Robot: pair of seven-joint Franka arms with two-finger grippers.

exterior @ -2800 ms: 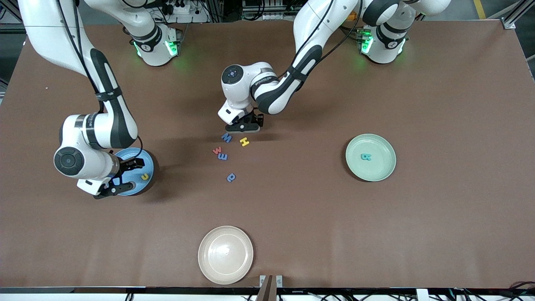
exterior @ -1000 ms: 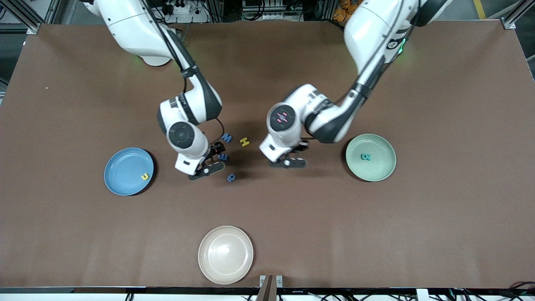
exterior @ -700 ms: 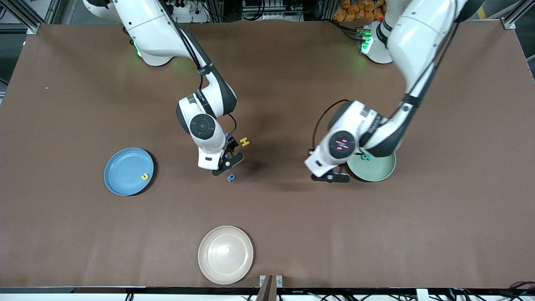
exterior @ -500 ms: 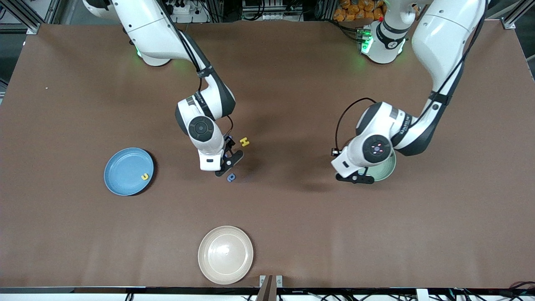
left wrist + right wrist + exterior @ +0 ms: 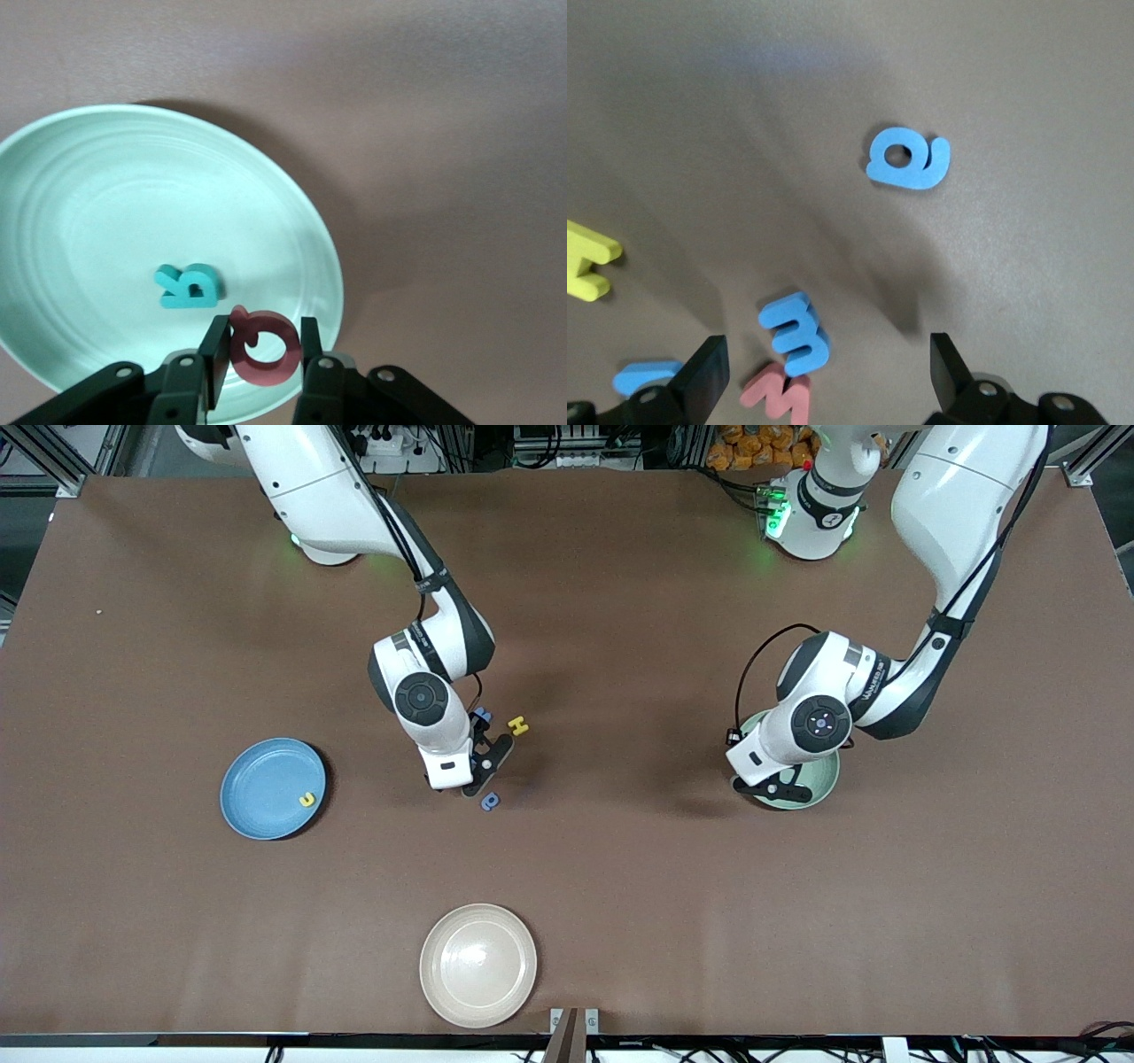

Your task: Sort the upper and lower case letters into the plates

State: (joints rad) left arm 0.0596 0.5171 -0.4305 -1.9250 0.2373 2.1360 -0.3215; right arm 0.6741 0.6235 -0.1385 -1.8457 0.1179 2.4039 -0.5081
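Your left gripper (image 5: 259,350) fingers grasp a red letter (image 5: 261,347) over the green plate (image 5: 53,177); right gripper (image 5: 824,376) fingers open above five loose letters (image 5: 795,334). Two sorted.

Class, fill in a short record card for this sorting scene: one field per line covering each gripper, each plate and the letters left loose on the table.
left gripper: over the mint green plate, red letter between its fingers
right gripper: open, over the loose letters
mint green plate: holds a teal letter
blue plate: holds a yellow letter
cream plate: nearest the front camera
loose letters on table: yellow H, blue rounded letter, blue E-like letter, red letter beside it, another blue letter
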